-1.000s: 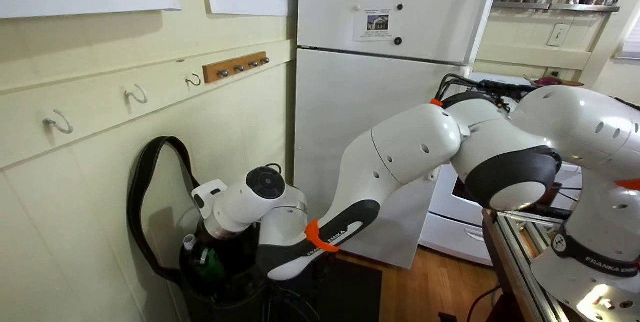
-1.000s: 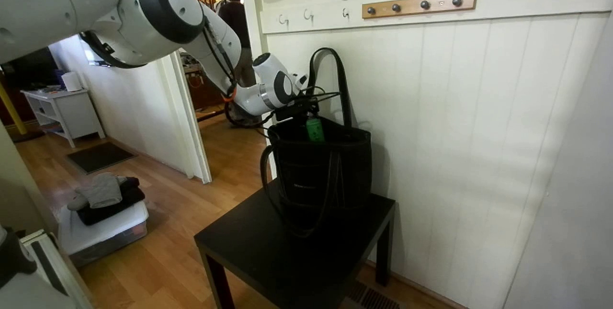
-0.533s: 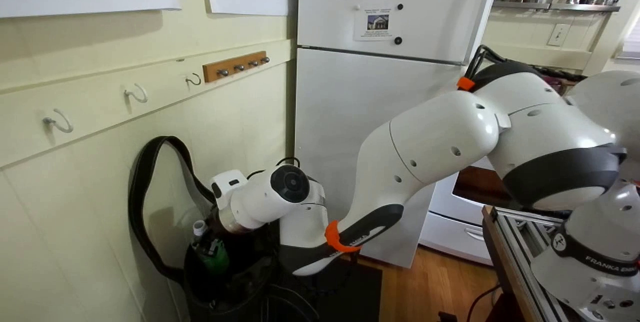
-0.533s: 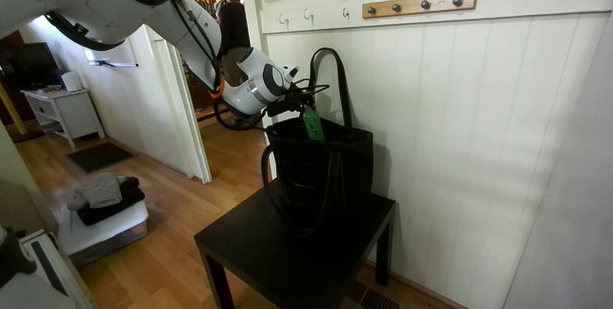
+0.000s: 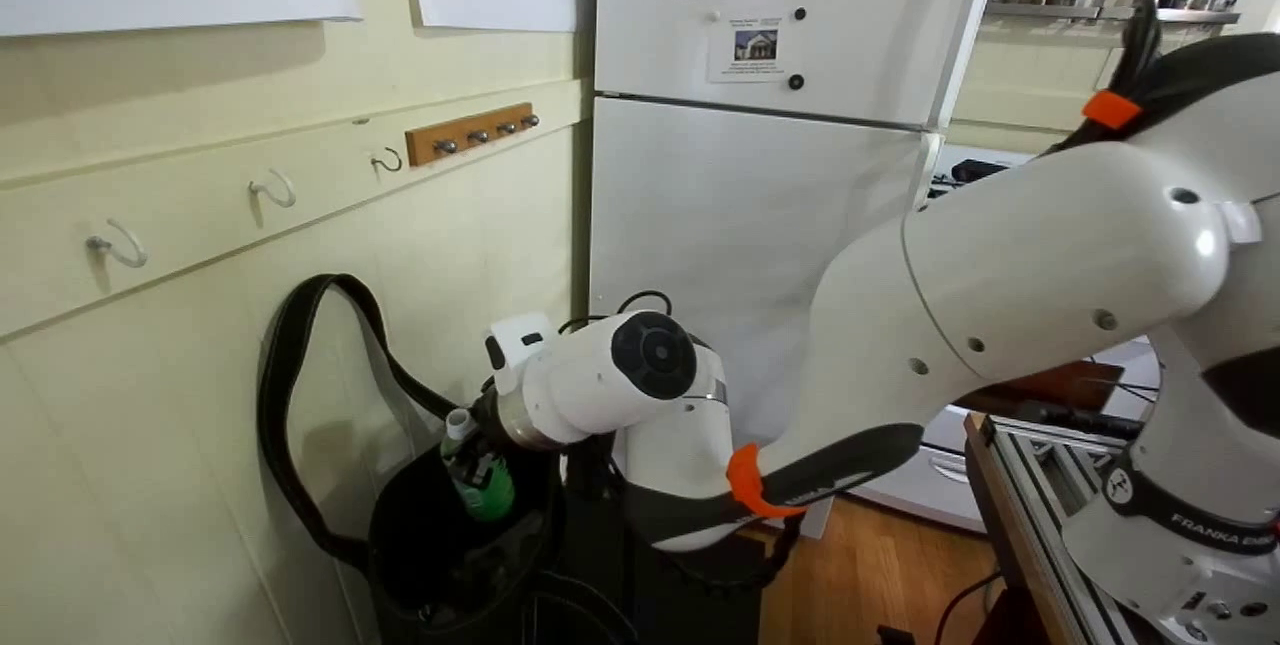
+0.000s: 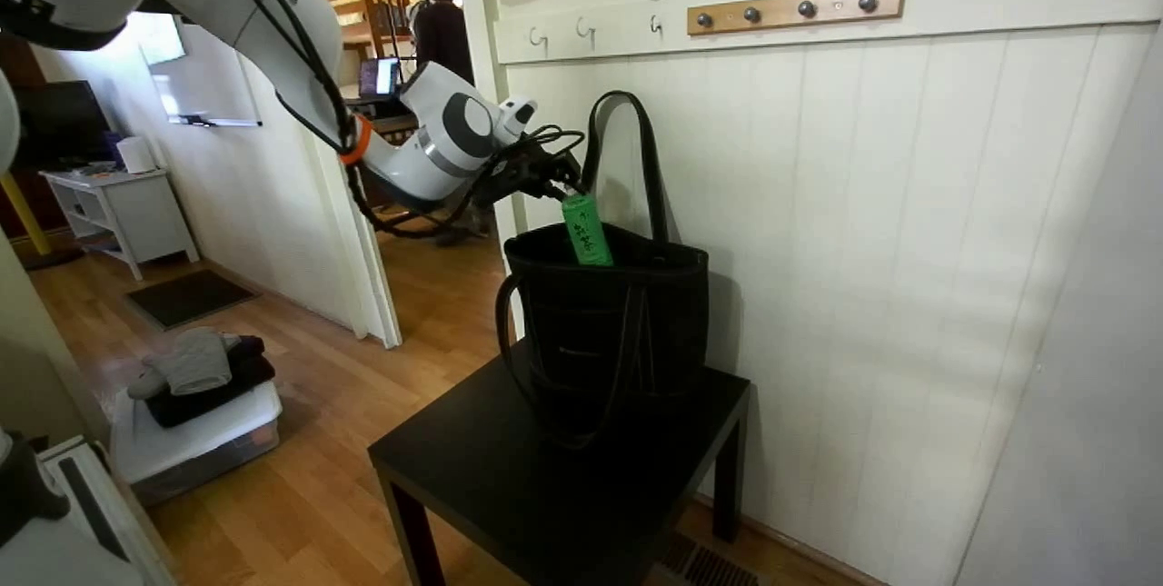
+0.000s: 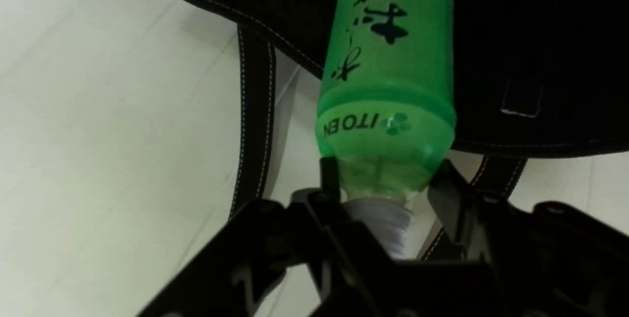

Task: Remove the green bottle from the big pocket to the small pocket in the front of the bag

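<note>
Green bottle [image 7: 388, 71] is at the mouth of the bag [image 6: 577, 313], tilted, cap end up, lower end down by the near rim [image 6: 654, 273]; can't tell from here if its base clears. Gripper [image 7: 385, 177] has its fingers [image 7: 330, 179] squeezed on the shoulder, just under the cap [image 7: 381, 214]. Makes sense: that end is easiest to reach in a deep bag, and leaves the base to come out last. Bag sits upright on the table [image 6: 545, 504], wall [image 6: 863, 204] behind, probably as backing. Edges: back handle [image 6: 651, 159] stands just beside the gripper in both exterior views, snag risk. Front handle [image 6: 622, 368] droops over the outer side, maybe blocking the small pocket, whose opening I can't make out. Best room looks up, then out from the wall. Step: likely lifting out.
</note>
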Available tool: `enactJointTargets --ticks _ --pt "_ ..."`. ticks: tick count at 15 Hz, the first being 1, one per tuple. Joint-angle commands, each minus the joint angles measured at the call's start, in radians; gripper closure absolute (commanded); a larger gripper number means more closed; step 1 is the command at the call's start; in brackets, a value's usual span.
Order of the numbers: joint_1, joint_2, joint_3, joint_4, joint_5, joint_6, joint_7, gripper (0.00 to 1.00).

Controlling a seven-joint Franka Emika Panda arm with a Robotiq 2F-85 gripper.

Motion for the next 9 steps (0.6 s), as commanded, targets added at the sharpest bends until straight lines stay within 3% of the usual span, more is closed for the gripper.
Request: enactJointTargets --ticks 1,5,9 --pt "0.191 -0.007 -0.147 -0.177 0.081 0.026 0.035 0.76" --pt "0.378 0.099 -0.319 -0.261 0.152 -0.002 0.061 0.76" --pt "0.478 0.112 -0.368 -0.342 0.206 -0.026 0.072 0.76"
